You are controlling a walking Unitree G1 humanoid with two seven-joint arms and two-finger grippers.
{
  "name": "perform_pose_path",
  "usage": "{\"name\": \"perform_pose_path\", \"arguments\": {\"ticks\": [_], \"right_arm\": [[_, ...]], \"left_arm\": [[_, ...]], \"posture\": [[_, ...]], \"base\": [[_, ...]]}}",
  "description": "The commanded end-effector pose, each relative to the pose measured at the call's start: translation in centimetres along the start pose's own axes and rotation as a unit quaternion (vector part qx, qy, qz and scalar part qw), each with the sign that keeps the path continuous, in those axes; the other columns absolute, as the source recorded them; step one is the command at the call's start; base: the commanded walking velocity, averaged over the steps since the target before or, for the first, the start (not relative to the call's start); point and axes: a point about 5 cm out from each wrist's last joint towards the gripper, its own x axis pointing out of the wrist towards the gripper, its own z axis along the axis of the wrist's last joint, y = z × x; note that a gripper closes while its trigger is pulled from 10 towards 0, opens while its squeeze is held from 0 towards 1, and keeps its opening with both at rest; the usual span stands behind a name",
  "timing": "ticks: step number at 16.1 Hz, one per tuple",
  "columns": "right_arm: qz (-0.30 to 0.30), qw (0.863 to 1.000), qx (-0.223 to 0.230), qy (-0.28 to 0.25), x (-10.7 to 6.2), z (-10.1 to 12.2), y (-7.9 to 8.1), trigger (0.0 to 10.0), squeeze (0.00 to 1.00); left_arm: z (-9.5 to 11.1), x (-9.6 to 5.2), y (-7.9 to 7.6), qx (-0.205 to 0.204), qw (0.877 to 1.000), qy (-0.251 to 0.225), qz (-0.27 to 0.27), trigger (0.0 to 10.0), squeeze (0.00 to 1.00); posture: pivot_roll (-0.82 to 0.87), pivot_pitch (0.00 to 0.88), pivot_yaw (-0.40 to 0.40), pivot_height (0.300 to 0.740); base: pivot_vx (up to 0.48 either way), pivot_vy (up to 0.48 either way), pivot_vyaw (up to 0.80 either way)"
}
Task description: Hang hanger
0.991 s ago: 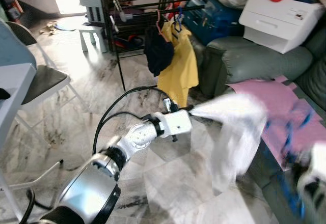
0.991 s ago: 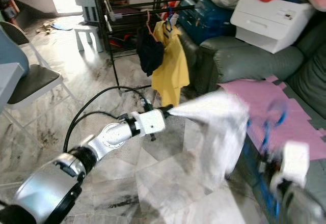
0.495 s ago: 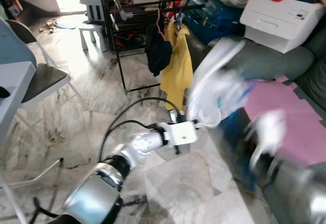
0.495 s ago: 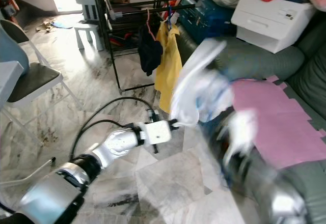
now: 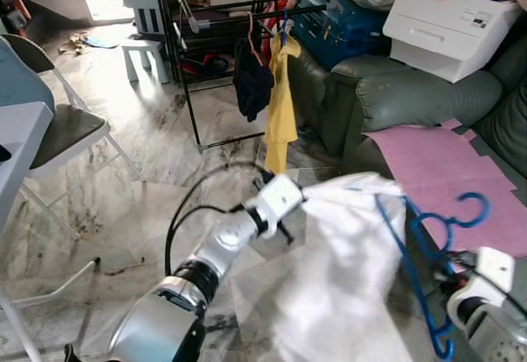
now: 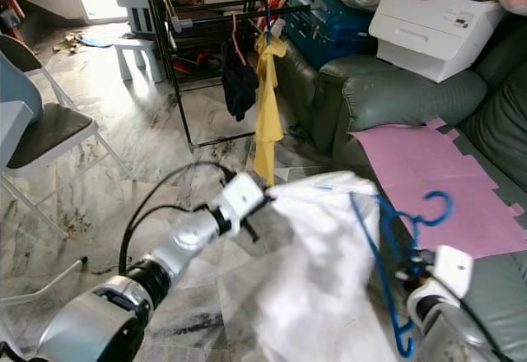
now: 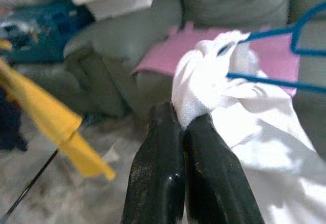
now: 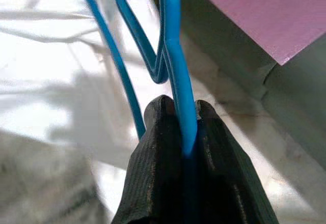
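One blue hanger (image 5: pixel 428 251), thin and partly inside one white garment (image 5: pixel 346 271), is hanging before the sofa (image 5: pixel 412 99). The right pincer (image 8: pixel 178 127) is clamping its wire; the left pincer (image 7: pixel 181 132) is pinching the cloth.

My left gripper (image 7: pixel 182 127) pinches the cloth (image 5: pixel 346 271), which hangs before me between my arms. My right gripper (image 8: pixel 179 114), to the cloth's right, clamps the hanger (image 5: pixel 424 251), whose hook rises beside the sofa (image 5: pixel 412 99). The rack (image 5: pixel 222 16) stands behind, shirts (image 5: pixel 280 107) hanging from it; a chair (image 5: pixel 58 132) sits left.
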Motion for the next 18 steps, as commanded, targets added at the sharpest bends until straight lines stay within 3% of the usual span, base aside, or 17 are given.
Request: {"name": "perform_pose_path", "arguments": {"ticks": [1, 3, 5, 7, 9, 10, 11, 12, 13, 14, 15, 16, 18], "right_arm": [[-0.071, 0.994, 0.052, -0.058, -0.1, 2.2, -2.3, 10.0, 0.00], [-0.072, 0.991, 0.076, -0.088, 0.0, 3.7, -2.2, 10.0, 0.00], [-0.008, 0.974, 0.147, -0.173, 0.1, 8.3, 0.4, 10.0, 0.00], [0.090, 0.966, 0.135, -0.203, -0.3, 10.5, 4.8, 10.0, 0.00], [0.201, 0.950, 0.111, -0.210, -1.2, 11.7, 10.7, 10.0, 0.00], [0.246, 0.941, 0.117, -0.202, -1.6, 11.8, 12.7, 10.0, 0.00], [0.300, 0.933, 0.099, -0.175, -2.0, 11.2, 15.2, 10.0, 0.00], [0.317, 0.931, 0.081, -0.162, -2.2, 10.8, 16.1, 10.0, 0.00], [0.328, 0.939, -0.052, -0.091, -1.9, 7.2, 18.7, 10.0, 0.00], [0.334, 0.932, -0.119, -0.075, -2.1, 5.1, 19.1, 10.0, 0.00], [0.299, 0.944, -0.107, -0.089, -1.6, 5.2, 18.3, 10.0, 0.00], [0.235, 0.958, -0.082, -0.141, -0.8, 6.8, 16.4, 10.0, 0.00], [0.203, 0.964, -0.054, -0.164, -0.5, 8.0, 15.4, 10.0, 0.00]], "left_arm": [[0.7, -0.6, 1.3, 0.002, 1.000, -0.028, -0.003, 10.0, 0.00], [0.0, -1.1, 0.8, 0.007, 0.999, -0.019, -0.038, 10.0, 0.00], [-2.4, -2.3, -2.5, 0.011, 0.985, 0.022, -0.172, 10.0, 0.00], [-2.9, -2.3, -4.1, 0.035, 0.977, 0.036, -0.206, 10.0, 0.00], [-2.3, -1.3, -4.9, 0.045, 0.980, 0.030, -0.191, 10.0, 0.00], [-1.9, -1.0, -5.1, 0.042, 0.980, 0.023, -0.191, 10.0, 0.00], [-1.4, -0.7, -5.3, 0.045, 0.981, 0.015, -0.190, 10.0, 0.00], [-1.2, -0.5, -5.4, 0.048, 0.981, 0.010, -0.188, 10.0, 0.00], [-0.5, 0.1, -5.3, 0.042, 0.984, -0.004, -0.172, 10.0, 0.00], [-0.2, 0.2, -5.5, 0.039, 0.983, -0.011, -0.178, 10.0, 0.00], [-0.1, 0.2, -5.5, 0.028, 0.982, -0.014, -0.185, 10.0, 0.00], [-0.5, -0.2, -5.7, 0.001, 0.979, -0.010, -0.205, 10.0, 0.00], [-0.9, -0.5, -5.9, 0.009, 0.977, -0.004, -0.213, 10.0, 0.00]], "posture": [[-0.07, 0.000, -0.006, 0.740], [-0.07, 0.000, -0.011, 0.740], [-0.07, 0.000, -0.017, 0.740], [-0.07, 0.000, -0.023, 0.740], [-0.07, 0.000, -0.024, 0.740], [-0.07, 0.000, -0.023, 0.740], [-0.08, 0.000, -0.023, 0.740], [-0.08, 0.000, -0.022, 0.740], [-0.08, 0.000, -0.022, 0.740], [-0.08, 0.000, -0.024, 0.740], [-0.07, 0.000, -0.024, 0.740], [-0.08, 0.000, -0.020, 0.740], [-0.08, 0.000, -0.020, 0.740]], "base": [[0.000, 0.000, 0.00], [0.000, 0.000, 0.00], [0.000, 0.000, 0.00], [0.000, 0.000, 0.00], [0.000, 0.000, 0.00], [0.000, 0.000, 0.00], [0.000, 0.000, 0.00], [0.000, 0.000, 0.00], [0.000, 0.000, 0.00], [0.000, 0.000, 0.00], [0.000, 0.000, 0.00], [0.000, 0.000, 0.00], [0.000, 0.000, 0.00]]}}
